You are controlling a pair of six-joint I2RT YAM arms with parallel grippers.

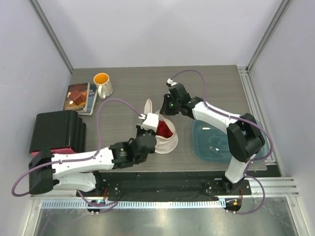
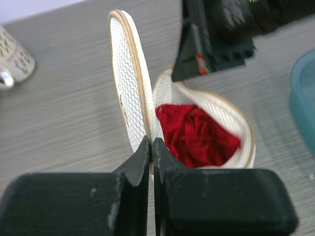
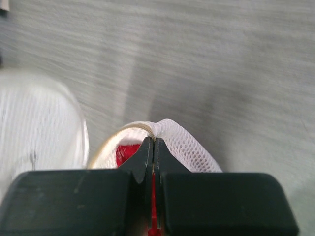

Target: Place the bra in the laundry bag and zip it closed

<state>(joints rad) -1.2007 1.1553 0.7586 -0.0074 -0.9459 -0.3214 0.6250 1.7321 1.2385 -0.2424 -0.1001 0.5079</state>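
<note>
Far to the left of my left gripper (image 2: 151,147) I see a stack of black trays (image 1: 54,130); I cannot tell what they hold. Beyond them lies a book (image 1: 78,97), and just beside it stands a white mug (image 1: 102,83), orange inside, with nothing I can make out in it.

My left gripper has its fingers pressed together on the tan zipper rim of the laundry bag (image 2: 244,129), at the raised free edge of the round flap (image 2: 125,73). The flap stands upright just ahead and to the left of the fingertips, so the bag is unzipped and open. Straight ahead and a little right of those fingertips, the red bra (image 2: 197,135) sits bunched inside the mesh pouch, below the rim as far as I can see.

My right gripper (image 3: 153,146) is on the far side of the same bag, jaws clamped on a fold of white mesh at the rim. The red fabric shows just below and left of its fingertips. The flap is a white blur off to its left.

Right of the bag, under my right arm, a teal tub (image 1: 206,140) rests on the table (image 1: 133,78); its contents are unclear.
</note>
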